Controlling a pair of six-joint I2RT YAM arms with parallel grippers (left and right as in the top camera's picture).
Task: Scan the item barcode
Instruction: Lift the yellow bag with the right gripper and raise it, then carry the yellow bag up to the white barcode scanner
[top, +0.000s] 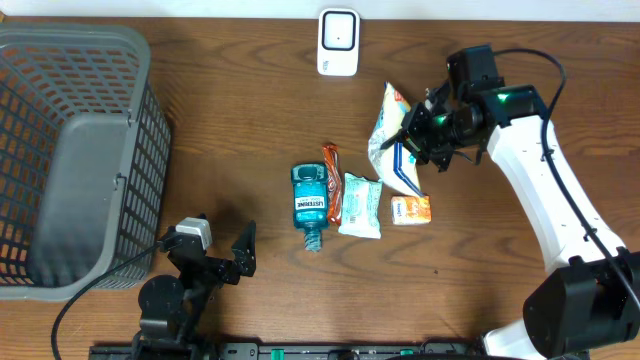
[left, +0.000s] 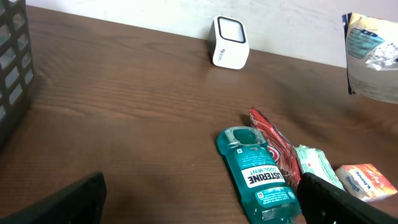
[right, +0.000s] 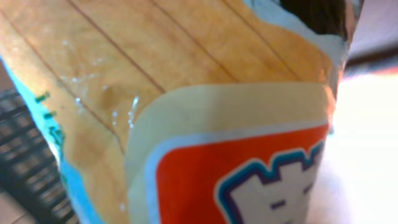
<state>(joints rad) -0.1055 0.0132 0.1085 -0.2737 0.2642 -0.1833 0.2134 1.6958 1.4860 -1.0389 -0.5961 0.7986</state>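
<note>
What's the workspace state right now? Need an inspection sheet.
Surface: wooden table.
Job's things: snack bag held by right gripper; scanner standing at far edge.
Clutter: mouthwash bottle, red wrapper, white packet, orange packet; grey basket at left.
Grippers: left gripper open, empty; right gripper shut on snack bag.
Cables: black cable on right arm; another by basket.
Surroundings: pale wall.
</note>
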